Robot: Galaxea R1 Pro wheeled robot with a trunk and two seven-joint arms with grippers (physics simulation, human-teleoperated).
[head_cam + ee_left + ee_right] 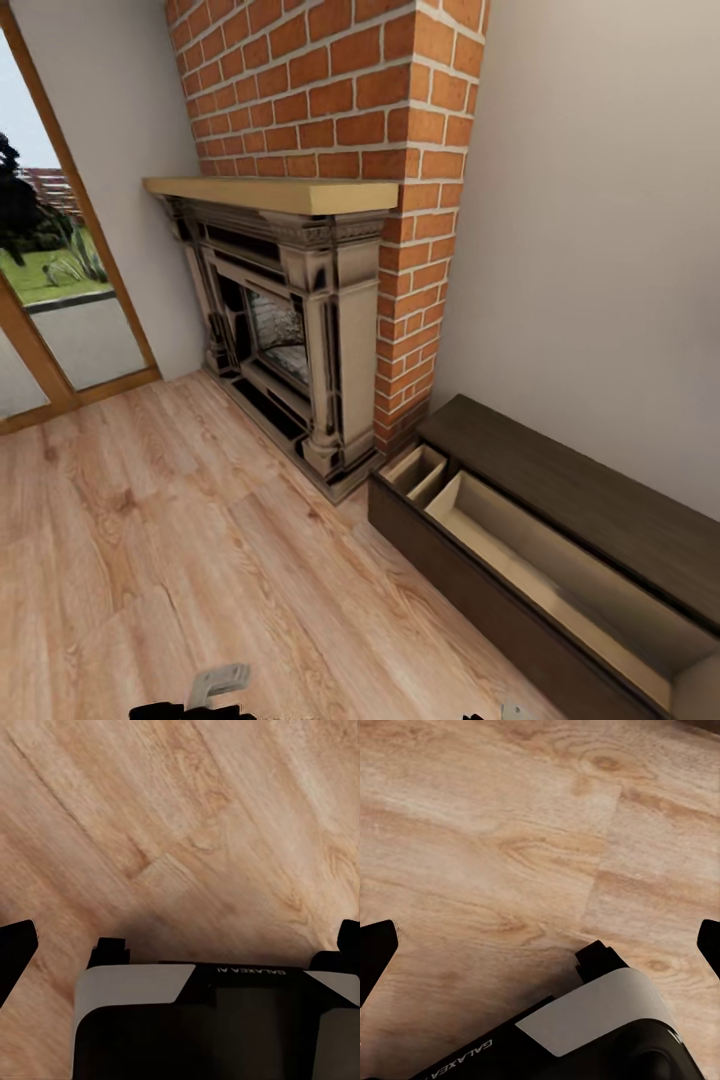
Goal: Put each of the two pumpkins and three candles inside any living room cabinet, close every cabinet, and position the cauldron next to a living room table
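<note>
brick fireplace (300,330), open cabinet (540,560) beside it

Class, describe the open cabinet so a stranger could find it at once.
Start at the red brick chimney with its fireplace. Right of it, along the pale wall, lies the cabinet: long, low and dark brown, with pale beige compartments open to view.

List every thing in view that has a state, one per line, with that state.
cabinet: open, two pale compartments pulled out, nothing visible inside them
left gripper: open, holding nothing, over bare floor
right gripper: open, holding nothing, over bare floor
fireplace: unlit
</note>
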